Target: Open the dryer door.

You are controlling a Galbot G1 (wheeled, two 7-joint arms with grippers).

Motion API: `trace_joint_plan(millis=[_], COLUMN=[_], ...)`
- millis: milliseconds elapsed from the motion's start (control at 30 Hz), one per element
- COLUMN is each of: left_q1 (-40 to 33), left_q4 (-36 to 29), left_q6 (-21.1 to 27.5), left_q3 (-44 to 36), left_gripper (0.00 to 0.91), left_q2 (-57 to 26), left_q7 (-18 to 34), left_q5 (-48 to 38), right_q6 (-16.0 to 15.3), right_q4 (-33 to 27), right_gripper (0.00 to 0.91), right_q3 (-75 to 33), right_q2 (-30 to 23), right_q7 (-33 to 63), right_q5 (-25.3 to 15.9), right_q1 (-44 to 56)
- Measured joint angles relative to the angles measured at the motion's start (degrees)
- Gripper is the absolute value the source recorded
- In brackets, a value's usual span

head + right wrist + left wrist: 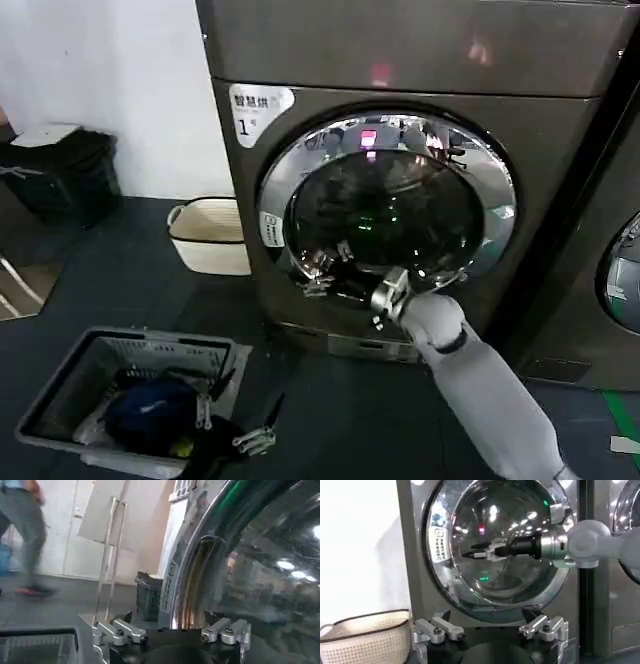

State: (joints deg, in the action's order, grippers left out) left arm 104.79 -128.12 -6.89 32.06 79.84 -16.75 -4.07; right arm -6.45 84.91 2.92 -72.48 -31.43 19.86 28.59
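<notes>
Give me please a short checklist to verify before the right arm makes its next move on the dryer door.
1. Dryer door closed against the grey machine: ok, not yet opened.
2. Right gripper at the door's lower chrome rim: ok.
3. Right gripper fingers open, as the right wrist view shows: ok.
4. Fingers hooked on the rim or a handle: cannot tell.
5. Left gripper open, low beside the laundry basket, away from the door: ok.
6. White basket outside the door's swing: cannot tell.
</notes>
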Motion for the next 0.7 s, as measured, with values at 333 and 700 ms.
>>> trace_joint_plan(millis=[333,700], left_q1=[0.26,0.27], left_q4=[0.07,0.29], left_q6=[-0.11,-0.40], left_q3=[-0.01,-0.27], left_gripper=[0.907,0.907], left_q2=[0.07,0.09], left_q7=[0.01,0.00], left_q5=[0.05,0.19], right_q6=[0.29,0.37], right_q4=[-4.11,-6.30], right_gripper=[0.907,0.907], right_q3=[0.74,1.55], right_q2=[-2.36,-3.80], right_q7=[-0.26,0.12], right_q5=[-1.22,-1.16], right_q1=[-2.01,-3.46])
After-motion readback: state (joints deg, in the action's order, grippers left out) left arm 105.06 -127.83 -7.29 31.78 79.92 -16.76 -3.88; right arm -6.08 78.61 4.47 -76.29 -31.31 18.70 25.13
